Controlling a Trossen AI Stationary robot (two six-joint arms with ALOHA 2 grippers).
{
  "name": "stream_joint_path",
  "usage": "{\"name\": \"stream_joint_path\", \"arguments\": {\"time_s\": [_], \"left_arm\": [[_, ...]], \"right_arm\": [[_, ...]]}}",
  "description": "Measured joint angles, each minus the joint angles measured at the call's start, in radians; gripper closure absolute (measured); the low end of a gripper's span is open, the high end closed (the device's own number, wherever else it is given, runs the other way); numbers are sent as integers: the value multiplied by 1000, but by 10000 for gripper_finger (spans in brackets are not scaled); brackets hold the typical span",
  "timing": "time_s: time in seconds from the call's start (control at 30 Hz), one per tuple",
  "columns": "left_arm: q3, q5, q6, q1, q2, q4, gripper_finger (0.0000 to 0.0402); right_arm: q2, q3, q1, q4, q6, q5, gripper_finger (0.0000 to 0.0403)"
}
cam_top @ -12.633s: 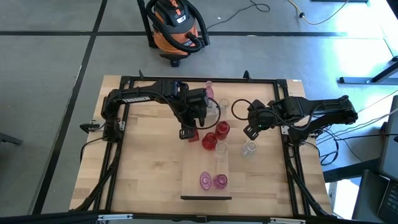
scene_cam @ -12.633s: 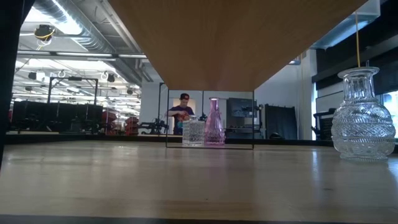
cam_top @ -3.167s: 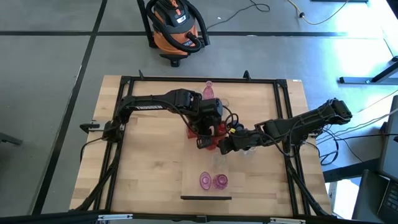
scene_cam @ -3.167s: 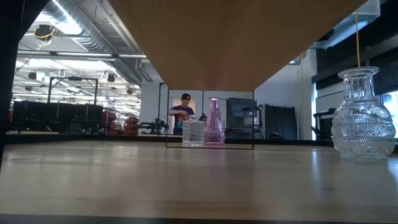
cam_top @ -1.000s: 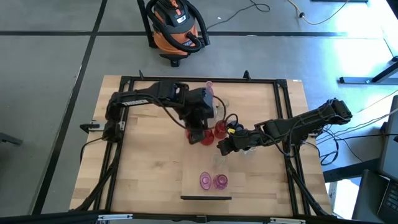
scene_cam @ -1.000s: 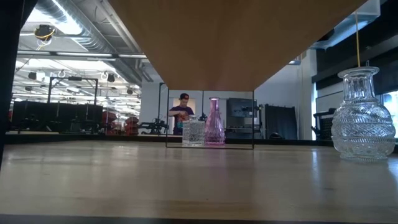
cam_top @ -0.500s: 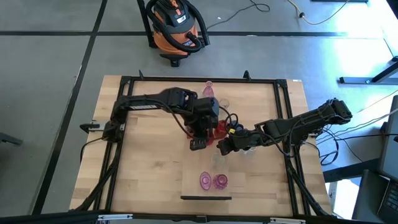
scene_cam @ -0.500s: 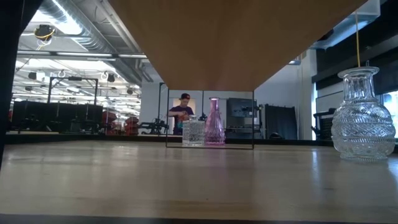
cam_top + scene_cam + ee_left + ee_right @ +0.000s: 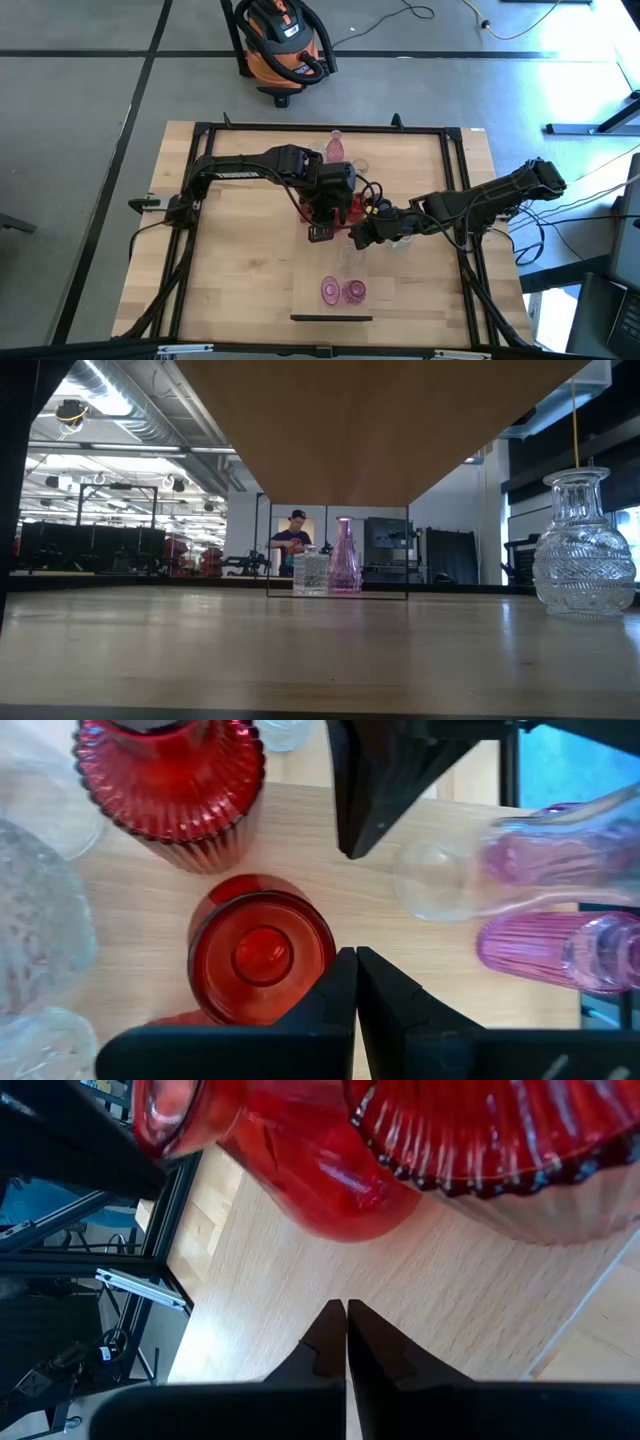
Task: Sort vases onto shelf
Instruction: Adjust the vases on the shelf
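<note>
The pale shelf (image 9: pixel 312 268) lies on the table's middle. Two pink vases (image 9: pixel 341 291) stand at its near end, and red vases (image 9: pixel 345 210) cluster at its far end. My left gripper (image 9: pixel 320 234) is shut and hovers over the shelf. In its wrist view, the left gripper (image 9: pixel 355 970) is beside a smooth red vase (image 9: pixel 262 955), with a ribbed red vase (image 9: pixel 170 780) beyond. My right gripper (image 9: pixel 356 239) is shut and low, just right of the red vases. In its wrist view, the right gripper (image 9: pixel 345 1320) points at the smooth red vase (image 9: pixel 300 1170). My left gripper's shut fingers (image 9: pixel 335 982) stand against the rim (image 9: pixel 322 960) of the smooth red vase, coming from above. Whether they touch it I cannot tell.
Clear vases (image 9: pixel 40 910) crowd beside the red ones. A pink vase (image 9: pixel 336 146) and a clear vase (image 9: pixel 360 166) stand near the far edge. A cut-glass vase (image 9: pixel 583 550) stands on the right. A person (image 9: pixel 293 540) is far behind. A vacuum cleaner (image 9: pixel 280 45) sits on the floor.
My left gripper has moved toward the table's near edge and slightly right, staying by the red vases. It has opened and shut again. The right arm has moved toward the red vases and its gripper has shut. The vases have kept still.
</note>
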Motion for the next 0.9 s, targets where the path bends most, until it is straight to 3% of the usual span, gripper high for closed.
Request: {"name": "stream_joint_path", "arguments": {"time_s": [0.57,0.9], "left_arm": [[0,-68,-7,26,-12,-14,401],[0,-6,-62,32,-165,21,401]], "right_arm": [[-3,0,0,-5,1,10,402],[-107,0,1,-132,-17,26,402]]}}
